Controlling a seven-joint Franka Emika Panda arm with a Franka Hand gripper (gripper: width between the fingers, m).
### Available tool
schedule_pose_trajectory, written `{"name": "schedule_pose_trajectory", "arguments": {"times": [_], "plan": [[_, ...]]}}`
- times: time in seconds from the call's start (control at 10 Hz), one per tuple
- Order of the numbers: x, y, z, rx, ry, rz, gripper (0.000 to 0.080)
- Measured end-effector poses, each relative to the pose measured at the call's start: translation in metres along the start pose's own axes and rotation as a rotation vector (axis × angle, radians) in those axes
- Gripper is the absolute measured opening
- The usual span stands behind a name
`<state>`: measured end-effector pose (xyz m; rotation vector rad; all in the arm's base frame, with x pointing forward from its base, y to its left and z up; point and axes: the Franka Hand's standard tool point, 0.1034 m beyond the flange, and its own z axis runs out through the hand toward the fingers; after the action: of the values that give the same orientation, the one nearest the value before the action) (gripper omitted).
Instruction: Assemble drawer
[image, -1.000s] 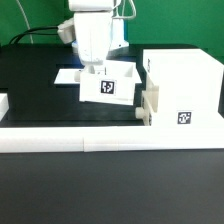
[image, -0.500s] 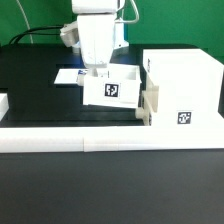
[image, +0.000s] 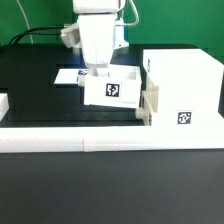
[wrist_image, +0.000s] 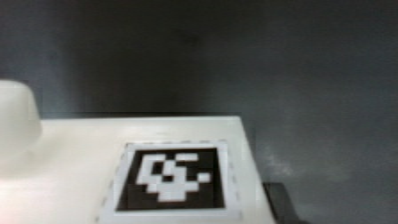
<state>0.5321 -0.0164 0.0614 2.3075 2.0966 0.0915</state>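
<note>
Drawer box, tagged white tray, tilts above black table just beside drawer housing at exterior view's right; contents not visible. White rail bounds near table edge; open black surface at exterior view's left. Gripper, fingers pressed together, pinches drawer box back wall. Wrist view: tag on white panel.

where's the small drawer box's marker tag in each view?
Exterior view: on the front face of the small drawer box, the marker tag sits centre frame, just below the gripper, to the exterior view's left of the big white drawer case.
Wrist view: the marker tag sits on the white panel, close up.
Shared landmark: the black tabletop.
</note>
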Motion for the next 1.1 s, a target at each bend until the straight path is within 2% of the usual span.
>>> {"name": "schedule_pose_trajectory", "arguments": {"times": [0.1, 0.6, 0.8, 1.1], "plan": [[0.0046, 0.0015, 0.0003, -0.002, -0.004, -0.013, 0.0043], [0.004, 0.0002, 0.0022, 0.011, -0.007, -0.016, 0.0044], [0.0047, 0.0032, 0.0026, 0.044, -0.018, -0.048, 0.0044], [0.0037, 0.004, 0.0028, 0.048, -0.019, -0.046, 0.0044]]}}
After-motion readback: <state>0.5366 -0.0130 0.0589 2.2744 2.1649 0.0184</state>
